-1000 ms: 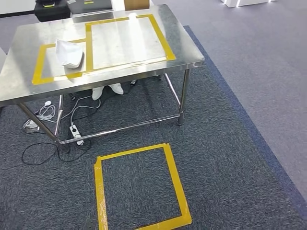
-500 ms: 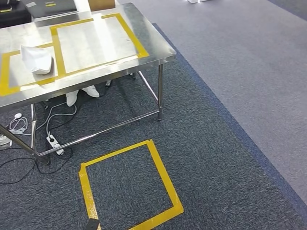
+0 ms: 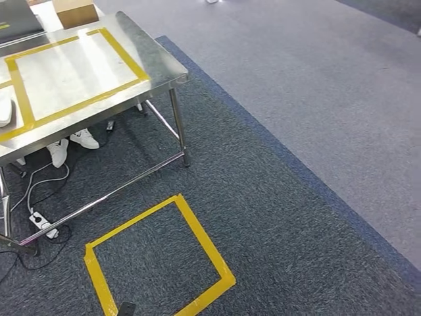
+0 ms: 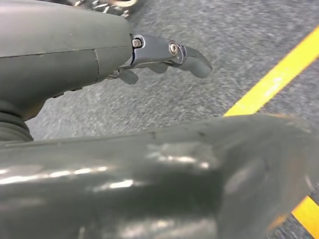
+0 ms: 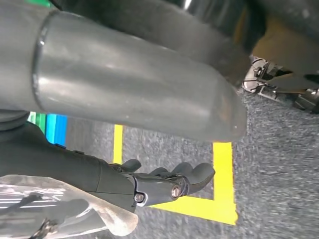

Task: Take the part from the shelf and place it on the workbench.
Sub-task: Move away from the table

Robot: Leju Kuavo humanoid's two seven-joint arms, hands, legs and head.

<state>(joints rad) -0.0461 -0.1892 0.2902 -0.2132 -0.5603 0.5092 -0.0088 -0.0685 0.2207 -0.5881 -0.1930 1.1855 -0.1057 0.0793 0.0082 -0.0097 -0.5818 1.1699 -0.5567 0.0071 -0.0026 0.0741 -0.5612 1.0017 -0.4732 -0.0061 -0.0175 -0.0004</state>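
The steel workbench (image 3: 154, 62) stands at the upper left of the head view, with yellow tape rectangles (image 3: 124, 56) on its top. A white part (image 3: 4, 112) lies on the bench, cut off by the picture's left edge. My left hand (image 4: 165, 55) hangs over the dark carpet with its fingers stretched out and nothing in it. My right hand (image 5: 169, 181) also hangs with fingers extended above a yellow tape corner (image 5: 222, 199). A pale glossy shape (image 5: 75, 209) lies beside it; I cannot tell what it is.
A yellow tape square (image 3: 198, 230) marks the carpet in front of the bench. A person's white shoes (image 3: 84, 138), cables and a power strip (image 3: 39, 222) lie under the bench. A cardboard box (image 3: 74, 12) sits at its far end. Lighter grey floor (image 3: 322, 79) spreads to the right.
The whole head view has swung to the right: bench, part and floor square have slid left in the picture. The part lies where it was on the bench.
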